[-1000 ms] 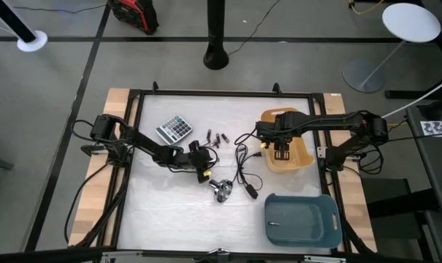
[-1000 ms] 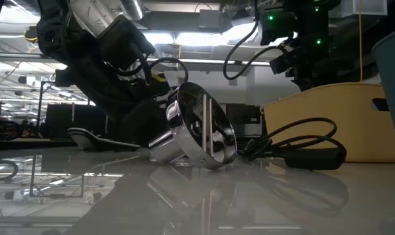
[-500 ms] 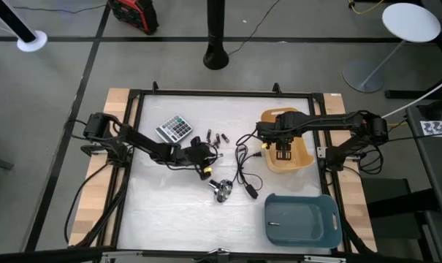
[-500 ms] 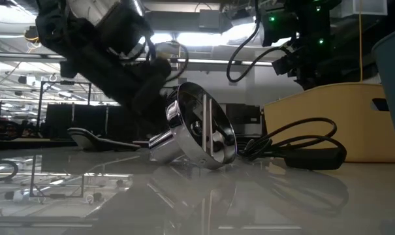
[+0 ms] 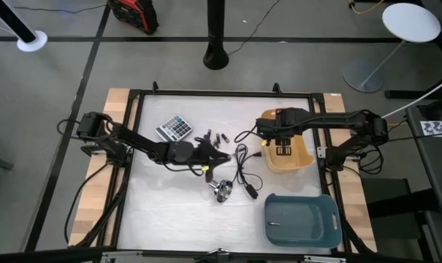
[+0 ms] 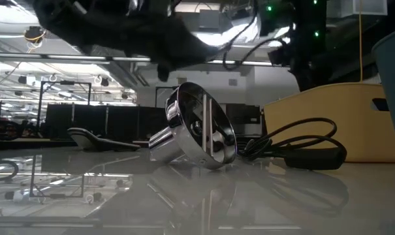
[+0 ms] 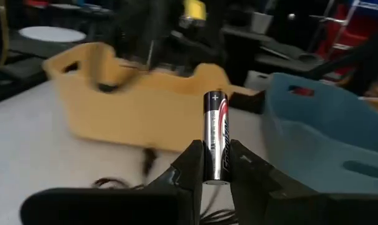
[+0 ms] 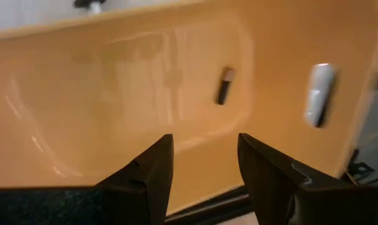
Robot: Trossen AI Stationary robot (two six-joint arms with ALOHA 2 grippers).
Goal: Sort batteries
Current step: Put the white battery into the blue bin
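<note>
left wrist view is showing the left gripper (image 7: 215, 164) pinching a battery (image 7: 215, 136) upright, long axis running out past the fingertips, the yellow bin (image 7: 132, 94) and blue bin (image 7: 329, 125) lying beyond it. judging from the high view, the left gripper (image 5: 215, 156) is hanging mid-worktop, both bins toward the right edge. right gripper (image 8: 204, 164) is hovering spread over the yellow bin's floor, where one battery is lying.

The left gripper (image 5: 219, 156) hangs over mid-table beside the cable (image 5: 243, 166), its fingers too small to read. The right gripper (image 5: 280, 140) is over the yellow bin (image 5: 299, 159). Loose batteries (image 5: 219, 137) lie near the calculator (image 5: 174, 128).
</note>
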